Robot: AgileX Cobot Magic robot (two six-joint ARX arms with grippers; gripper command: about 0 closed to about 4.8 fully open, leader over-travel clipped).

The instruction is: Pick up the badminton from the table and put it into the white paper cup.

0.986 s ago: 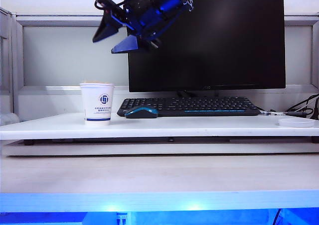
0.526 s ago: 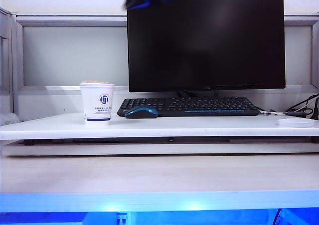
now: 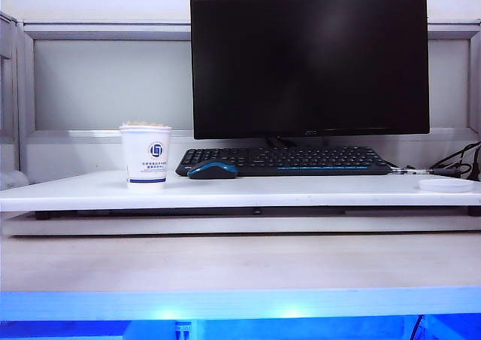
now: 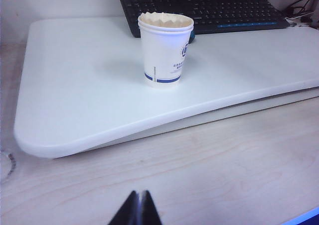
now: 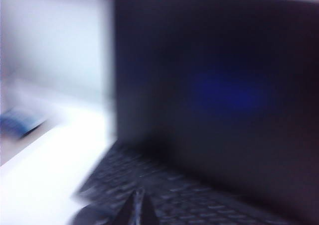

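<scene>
The white paper cup (image 3: 146,158) stands on the table (image 3: 301,192) at the left, beside the keyboard. The badminton's cream feather skirt (image 4: 165,20) shows inside the cup's rim (image 3: 145,124); its cork tip is hidden in the cup. In the left wrist view, my left gripper (image 4: 139,194) is shut and empty over the lower wooden desk, well short of the cup (image 4: 164,51). My right gripper (image 5: 138,192) is shut and empty above the keyboard, facing the monitor; that view is blurred. Neither gripper shows in the exterior view.
A black monitor (image 3: 310,63) stands behind a black keyboard (image 3: 285,160). A blue-and-black mouse (image 3: 213,170) lies just right of the cup. A white round lid (image 3: 446,184) and cables (image 3: 458,159) sit at the far right. The table's rounded corner (image 4: 40,140) overhangs the wooden desk.
My right arm has risen from above the cup and left the top of the exterior view. Its jaws, open a second ago, are shut now. The cup has stayed put.
</scene>
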